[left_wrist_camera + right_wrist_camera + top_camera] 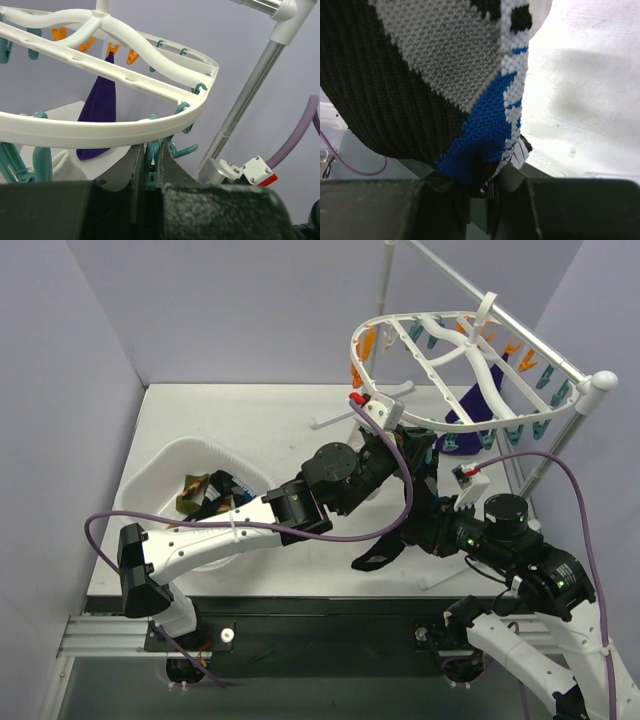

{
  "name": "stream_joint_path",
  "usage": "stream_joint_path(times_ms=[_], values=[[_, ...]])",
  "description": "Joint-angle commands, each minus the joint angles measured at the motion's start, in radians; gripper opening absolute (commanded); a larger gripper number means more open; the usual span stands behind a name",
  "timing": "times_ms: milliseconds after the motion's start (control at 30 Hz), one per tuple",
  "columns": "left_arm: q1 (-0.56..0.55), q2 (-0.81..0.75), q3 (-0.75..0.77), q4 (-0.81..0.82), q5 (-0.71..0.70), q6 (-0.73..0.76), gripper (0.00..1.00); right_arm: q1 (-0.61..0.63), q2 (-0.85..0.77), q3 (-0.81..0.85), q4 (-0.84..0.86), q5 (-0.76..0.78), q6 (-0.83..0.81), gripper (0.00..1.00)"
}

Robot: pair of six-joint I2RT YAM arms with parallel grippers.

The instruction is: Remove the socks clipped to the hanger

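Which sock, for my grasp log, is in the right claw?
The black knit sock with grey, blue and white patches, pinched in the right claw; the purple sock hangs ungripped from an orange clip on the hanger.

Two robot arms are bolted to a silver slotted metal rail [100, 640]. The left arm [200, 538] and the right arm [525, 650] share one build: smooth white plastic shells alternating with chunky round black joint housings, all the way out from the rail. A thin purple cable [95, 535] runs along each arm. Small green lights [470, 537] glow on the right arm's black joints. Farthest from the rail sits a small white block with a red end [466, 473] and tiny screw heads. The left gripper [150, 172] has matt black, grainy fingers [175, 172].
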Motion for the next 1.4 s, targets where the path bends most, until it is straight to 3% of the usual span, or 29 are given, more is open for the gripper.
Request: stream_joint_path(times_ms=[0,133,300,467,667,733,833,933,1100,1367], values=[[-0.001,-0.029,0.034,-0.011,0.038,0.021,0.0,0.001,0.015,0.014,-0.012,-0.08,-0.053,0.0],[-0.001,-0.037,0.034,-0.031,0.045,0.025,0.0,0.001,0.02,-0.001,-0.03,-0.227,-0.101,0.0],[-0.001,-0.046,0.029,-0.036,0.057,0.018,0.0,0.001,-0.022,0.001,-0.046,-0.182,-0.11,0.0],[-0.001,-0.101,-0.03,-0.051,0.122,0.001,0.54,0.001,-0.013,0.025,-0.052,-0.099,-0.075,0.0],[-0.001,-0.234,-0.139,-0.089,0.203,-0.021,0.83,0.001,0.009,0.014,-0.05,-0.114,-0.073,0.0],[0.001,-0.27,-0.189,-0.12,0.211,-0.021,0.88,0.001,0.009,0.01,-0.05,-0.143,-0.079,0.0],[0.002,-0.342,-0.255,-0.128,0.214,-0.012,0.89,0.003,-0.003,-0.015,-0.052,-0.206,-0.108,0.0],[0.015,-0.362,-0.265,-0.132,0.2,-0.009,0.9,0.001,-0.025,-0.035,-0.052,-0.168,-0.107,0.0],[0.022,-0.276,-0.197,-0.113,0.251,-0.001,0.88,0.003,-0.014,-0.027,-0.052,-0.188,-0.101,0.0],[0.015,-0.089,0.0,-0.156,0.125,-0.038,0.79,0.003,-0.01,-0.019,-0.052,-0.172,-0.092,0.0]])
